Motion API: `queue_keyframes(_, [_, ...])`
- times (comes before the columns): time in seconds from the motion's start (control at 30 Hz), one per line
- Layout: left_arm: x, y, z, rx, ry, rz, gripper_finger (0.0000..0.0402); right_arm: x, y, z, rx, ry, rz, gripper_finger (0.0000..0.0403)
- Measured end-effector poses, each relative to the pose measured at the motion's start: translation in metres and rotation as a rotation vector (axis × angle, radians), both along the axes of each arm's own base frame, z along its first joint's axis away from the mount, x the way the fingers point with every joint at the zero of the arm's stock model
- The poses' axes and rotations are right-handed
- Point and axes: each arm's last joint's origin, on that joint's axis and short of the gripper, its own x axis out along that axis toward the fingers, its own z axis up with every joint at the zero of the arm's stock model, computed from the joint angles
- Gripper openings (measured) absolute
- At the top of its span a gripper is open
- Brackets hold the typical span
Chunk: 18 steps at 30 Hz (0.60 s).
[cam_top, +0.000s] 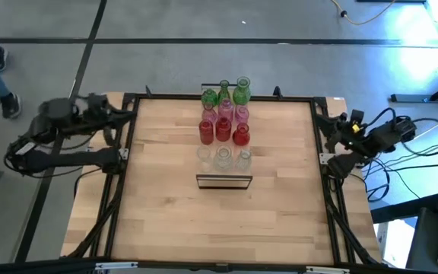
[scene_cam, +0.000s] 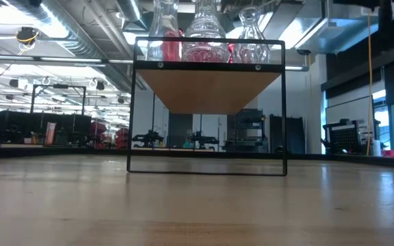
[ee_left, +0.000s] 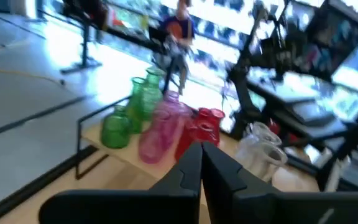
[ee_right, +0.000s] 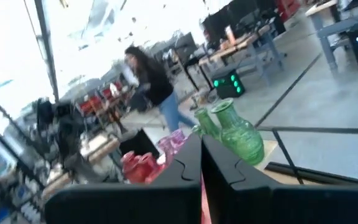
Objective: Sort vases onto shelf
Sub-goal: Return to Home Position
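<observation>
Since the vases [cam_top: 224, 122] all stand colour-sorted on the shelf [scene_cam: 207, 92], sorting looks finished, the left tool [ee_left: 201, 152] and right tool [ee_right: 201, 142] pinched narrow, empty.

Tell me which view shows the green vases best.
High view: all three green vases stand unblocked at the shelf's far end. Both wrist views show them side-on, overlapping. Low view hides them behind clear vases.

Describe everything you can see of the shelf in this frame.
The shelf is a long light-wood board held high in a thin dark frame, open underneath. It stands level on the table, toward the far edge. Rows cover its top: green vases farthest, then pink vases, red vases, and clear vases at the near end. The left arm and right arm sit at the table's sides, apart from it.
</observation>
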Motion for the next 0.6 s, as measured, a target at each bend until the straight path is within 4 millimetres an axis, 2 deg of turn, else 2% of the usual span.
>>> queue_keyframes(0.13, [-0.022,-0.005,-0.031,-0.029,-0.089,0.037,0.0001,0.006,0.003,-0.025,-0.001,-0.091,-0.037,0.0001])
queue_keyframes(0.27, [-0.028,-0.007,-0.066,-0.077,-0.204,0.016,0.0000,0.016,0.009,-0.060,0.006,-0.204,-0.039,0.0001])
queue_keyframes(0.4, [-0.027,-0.007,-0.097,-0.100,-0.241,0.007,0.0000,0.012,0.007,-0.087,0.021,-0.352,-0.052,0.0001])
queue_keyframes(0.5, [-0.021,-0.005,-0.107,-0.097,-0.179,0.014,0.0000,0.003,0.003,-0.102,0.001,-0.441,-0.085,0.0001])
queue_keyframes(0.6, [-0.017,-0.004,-0.109,-0.067,-0.202,0.019,0.0000,-0.002,-0.001,-0.099,-0.029,-0.440,-0.132,0.0001])
